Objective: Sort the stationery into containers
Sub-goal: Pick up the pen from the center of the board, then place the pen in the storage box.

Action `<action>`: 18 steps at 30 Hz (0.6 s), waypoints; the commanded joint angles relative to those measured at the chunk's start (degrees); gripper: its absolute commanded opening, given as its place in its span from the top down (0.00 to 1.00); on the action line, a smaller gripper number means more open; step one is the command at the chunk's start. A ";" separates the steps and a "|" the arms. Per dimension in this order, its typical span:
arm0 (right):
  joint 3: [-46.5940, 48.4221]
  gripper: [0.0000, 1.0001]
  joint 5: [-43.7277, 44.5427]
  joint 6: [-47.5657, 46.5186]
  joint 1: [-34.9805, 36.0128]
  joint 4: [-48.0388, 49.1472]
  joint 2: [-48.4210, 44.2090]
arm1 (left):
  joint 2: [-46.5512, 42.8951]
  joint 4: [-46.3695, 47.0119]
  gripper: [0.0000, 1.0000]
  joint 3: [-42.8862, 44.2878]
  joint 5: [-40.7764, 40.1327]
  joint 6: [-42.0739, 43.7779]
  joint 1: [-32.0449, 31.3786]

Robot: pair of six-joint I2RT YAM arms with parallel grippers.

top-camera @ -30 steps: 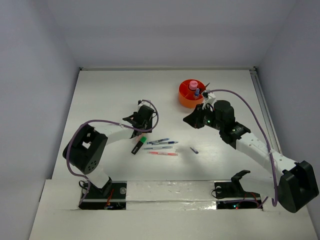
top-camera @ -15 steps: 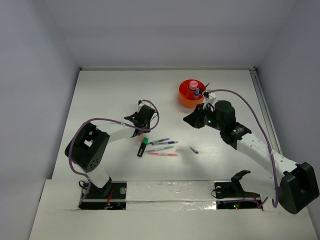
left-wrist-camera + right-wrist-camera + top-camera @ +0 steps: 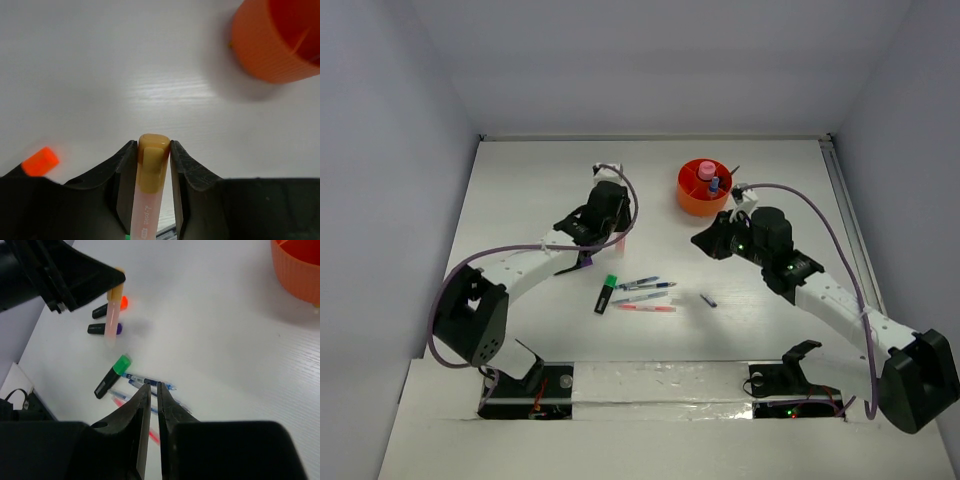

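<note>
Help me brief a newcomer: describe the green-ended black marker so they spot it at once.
On the white table, below and left of the round orange plastic tub in the top view, lie several thin blue and red pens. The green-ended black marker lies at their left end, the only short, thick thing among them.

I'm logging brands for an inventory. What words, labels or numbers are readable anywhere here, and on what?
Pink pen in the left gripper: small dark print on the barrel, too blurred to read.
Blue pens: markings too small to read.
Green highlighter: no text visible.
Orange tub: no text visible.
Nothing here can be quoted.
</note>
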 commanded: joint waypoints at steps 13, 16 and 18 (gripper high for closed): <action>-6.22 0.84 18.73 3.36 0.56 6.56 -12.01 | 20.18 33.71 1.00 25.05 6.83 -6.48 0.28; -6.57 0.84 18.91 3.53 0.56 7.09 -11.83 | 24.84 36.09 1.00 29.62 6.22 -5.87 -0.24; -6.75 0.84 18.73 3.53 0.56 7.52 -11.48 | 28.01 37.06 1.00 31.83 5.68 -5.43 -0.24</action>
